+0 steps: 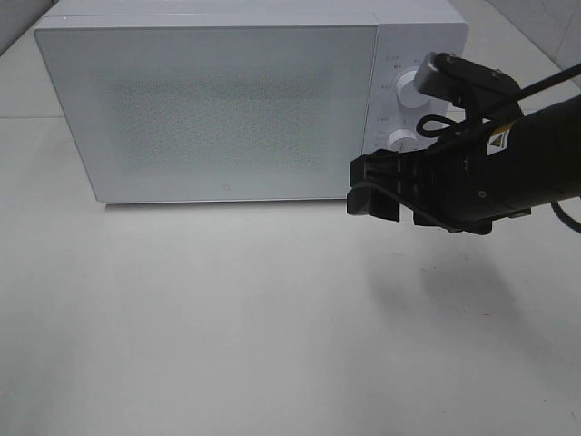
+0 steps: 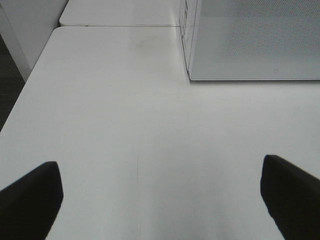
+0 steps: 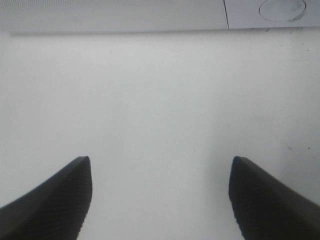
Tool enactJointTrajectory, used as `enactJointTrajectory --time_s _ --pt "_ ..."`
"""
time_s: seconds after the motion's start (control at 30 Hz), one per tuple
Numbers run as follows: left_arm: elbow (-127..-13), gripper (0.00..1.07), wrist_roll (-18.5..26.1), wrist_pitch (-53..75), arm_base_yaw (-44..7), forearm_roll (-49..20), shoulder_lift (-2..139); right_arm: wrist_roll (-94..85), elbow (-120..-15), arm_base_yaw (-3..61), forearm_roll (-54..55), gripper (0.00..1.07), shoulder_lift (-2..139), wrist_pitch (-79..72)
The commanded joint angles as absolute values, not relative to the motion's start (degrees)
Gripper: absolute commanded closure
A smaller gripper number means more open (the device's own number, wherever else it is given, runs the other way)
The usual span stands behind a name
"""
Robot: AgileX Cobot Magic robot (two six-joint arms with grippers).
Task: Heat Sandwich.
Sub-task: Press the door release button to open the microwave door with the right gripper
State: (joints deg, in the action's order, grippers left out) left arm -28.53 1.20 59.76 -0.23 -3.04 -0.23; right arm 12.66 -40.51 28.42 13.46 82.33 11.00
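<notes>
The sandwich is out of view in all three frames. A white microwave point(image 1: 218, 109) stands at the back of the table with its frosted door shut. My right gripper point(image 1: 386, 195) hovers above the table just in front of the microwave's lower right corner, below the two round knobs point(image 1: 406, 141). Its jaws are open with nothing between them, as the right wrist view point(image 3: 160, 200) shows over bare tabletop. My left gripper point(image 2: 160, 200) is also wide open and empty, over the table left of the microwave point(image 2: 255, 40); it does not show in the high view.
The white table point(image 1: 227, 318) spreads in front of the microwave. In the left wrist view the table's left edge point(image 2: 20, 100) drops to a dark floor, and a seam to a second table point(image 2: 115, 25) runs behind. The right arm's black cable point(image 1: 545, 82) arcs over the control panel.
</notes>
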Motion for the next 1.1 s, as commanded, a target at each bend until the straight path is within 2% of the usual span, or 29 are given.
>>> enactJointTrajectory --time_s 0.03,0.3,0.53,1.1 --pt "-28.4 0.03 0.7 59.2 -0.2 -3.1 -1.7 8.9 -42.8 28.0 9.5 0.32 81.6 18.5" --pt "-28.4 0.03 0.7 59.2 -0.2 -3.1 -1.7 7.7 -47.0 28.0 -2.0 0.32 80.7 39.5" --pt "-28.4 0.03 0.7 59.2 -0.2 -3.1 -1.7 7.9 -47.0 28.0 -5.2 0.32 74.7 46.7" --pt "-28.4 0.03 0.7 59.2 -0.2 -3.1 -1.7 7.9 -46.9 28.0 -5.6 0.32 42.3 59.9"
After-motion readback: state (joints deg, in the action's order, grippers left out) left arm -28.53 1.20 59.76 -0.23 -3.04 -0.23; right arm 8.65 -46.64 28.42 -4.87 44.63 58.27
